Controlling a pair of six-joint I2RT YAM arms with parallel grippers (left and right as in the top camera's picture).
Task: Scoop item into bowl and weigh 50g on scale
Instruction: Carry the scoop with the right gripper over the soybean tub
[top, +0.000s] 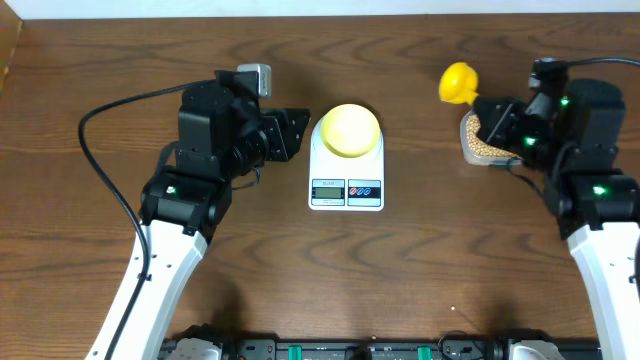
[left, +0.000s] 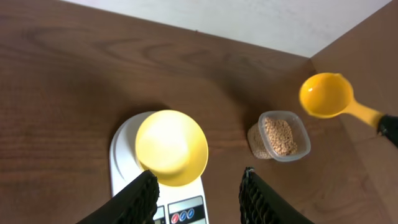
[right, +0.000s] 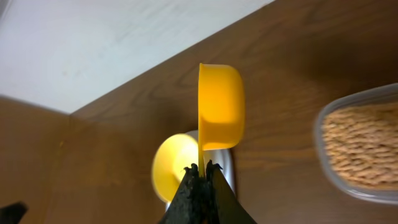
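The pale yellow bowl (top: 347, 130) sits empty on the white scale (top: 346, 190) at mid-table. My left gripper (top: 298, 132) hovers just left of the scale, jaws apart, holding nothing. In the left wrist view its fingers (left: 144, 194) frame the bowl (left: 171, 147) and the scale (left: 121, 149). My right gripper (right: 202, 168) is shut on the thin handle of a bright yellow scoop (right: 221, 106). The scoop (top: 458, 83) is raised above the table and looks empty (left: 326, 94). The beans (top: 482, 138) fill a clear container (left: 280, 135) to the right of the scale.
The clear container (right: 360, 143) stands by my right arm, below the scoop. A black cable (top: 110, 110) loops over the table left of the left arm. A pale wall runs along the table's far edge (left: 249, 25).
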